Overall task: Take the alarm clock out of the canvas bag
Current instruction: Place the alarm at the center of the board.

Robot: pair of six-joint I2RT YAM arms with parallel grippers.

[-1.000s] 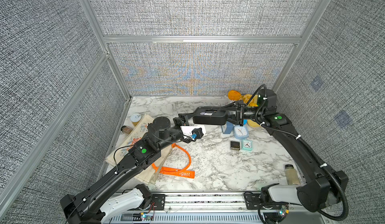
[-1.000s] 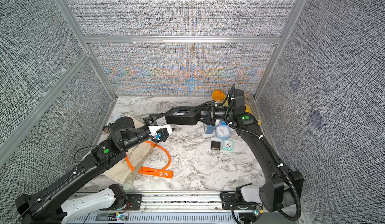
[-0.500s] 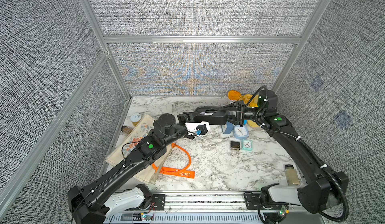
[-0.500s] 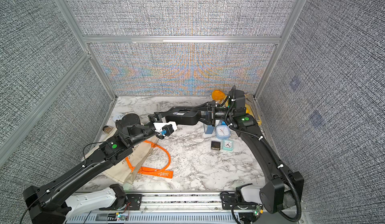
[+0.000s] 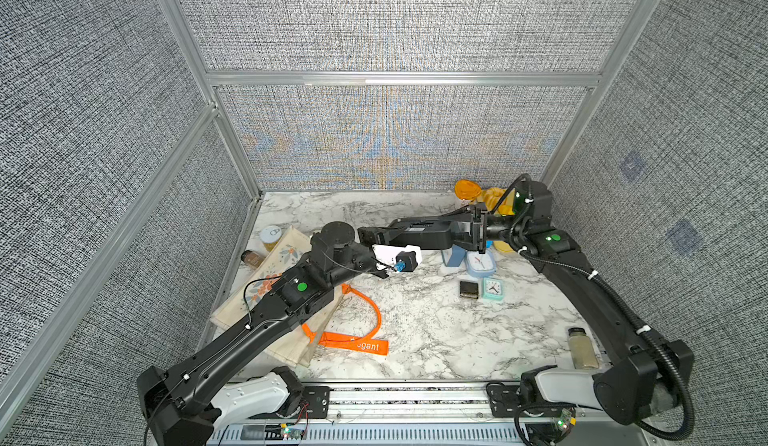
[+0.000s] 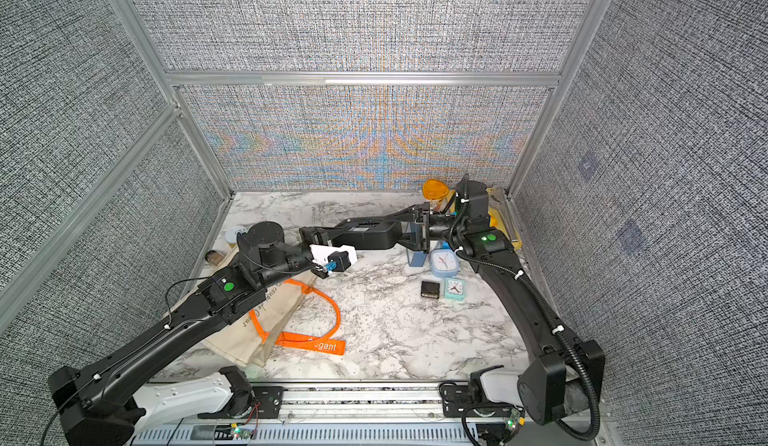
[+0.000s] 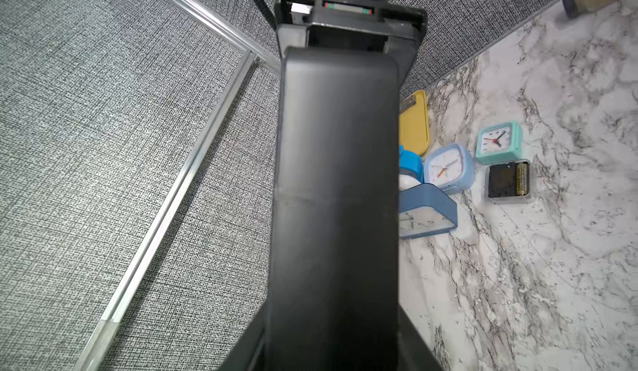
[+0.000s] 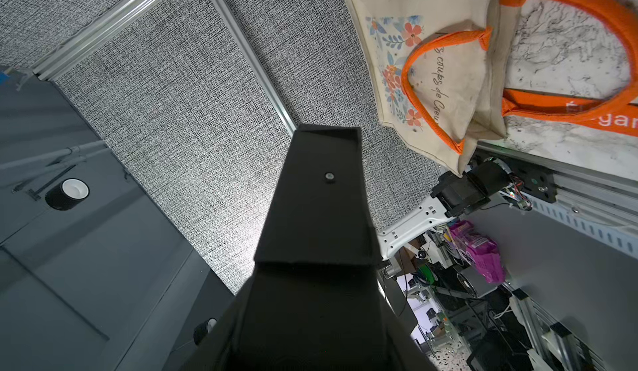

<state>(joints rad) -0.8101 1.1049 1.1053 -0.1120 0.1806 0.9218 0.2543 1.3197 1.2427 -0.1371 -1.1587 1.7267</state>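
Out, by the look of it! A black block (image 5: 415, 234), likely the alarm clock, hung over the bench (image 5: 415, 323) centre, well clear of the flat bag (image 5: 284, 257) at nine o'clock. The left fingers (image 7: 414, 352) and right fingers (image 7: 409, 41) flanked it, but I couldn't tell which ones gripped it.

The canvas bag (image 8: 455, 86) lies flat and collapsed on the marble. It is cream, with a flower print and script lettering on its upper face. One orange handle (image 8: 404, 82) rests across that face, and the other loops out beside the orange tag (image 5: 357, 345) (lettering partly covered). A light-blue clock (image 5: 481, 263) and a small teal clock (image 5: 493, 288) sit outside the bag, well apart from it.
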